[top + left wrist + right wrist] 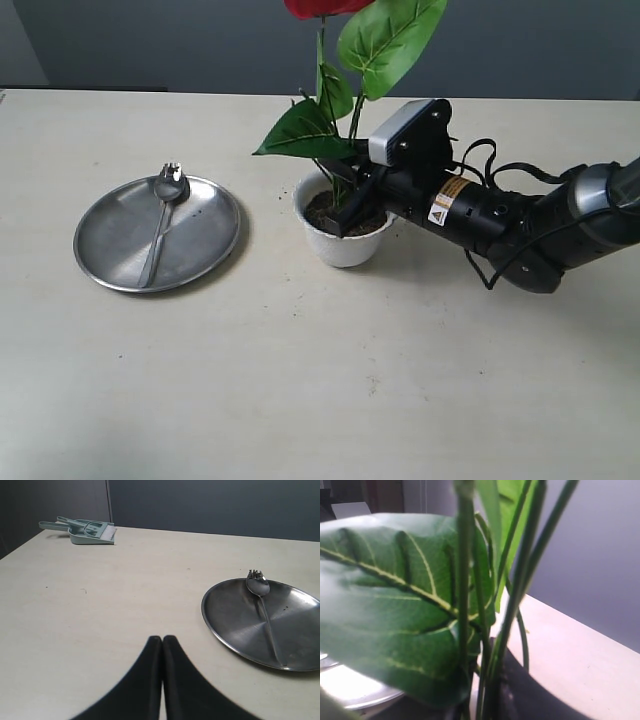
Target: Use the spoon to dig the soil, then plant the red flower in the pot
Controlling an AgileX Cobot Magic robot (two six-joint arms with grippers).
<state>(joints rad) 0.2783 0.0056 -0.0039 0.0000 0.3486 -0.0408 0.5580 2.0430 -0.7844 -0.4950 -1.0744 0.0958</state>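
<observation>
- The red flower (340,95) stands upright in the pot (345,250). Its stalks enter the soil (320,210) near the pot's centre. Its long axis is vertical, with the bloom high above the rim.
- The right gripper (350,212) reaches down over the pot's rim from the right arm's side. Its jaws appear clamped narrowly on the stalks just above the soil.
- Judgement: the next move is to release, then withdraw from the pot along the arm's own line, clear of the leaves. The right arm is the nearer one.
- The spoon (160,228) lies on the steel plate (105,240), well apart from the pot on the side opposite the right arm.
- The left gripper (162,641) hovers near the plate, fingers pressed together and empty.
</observation>
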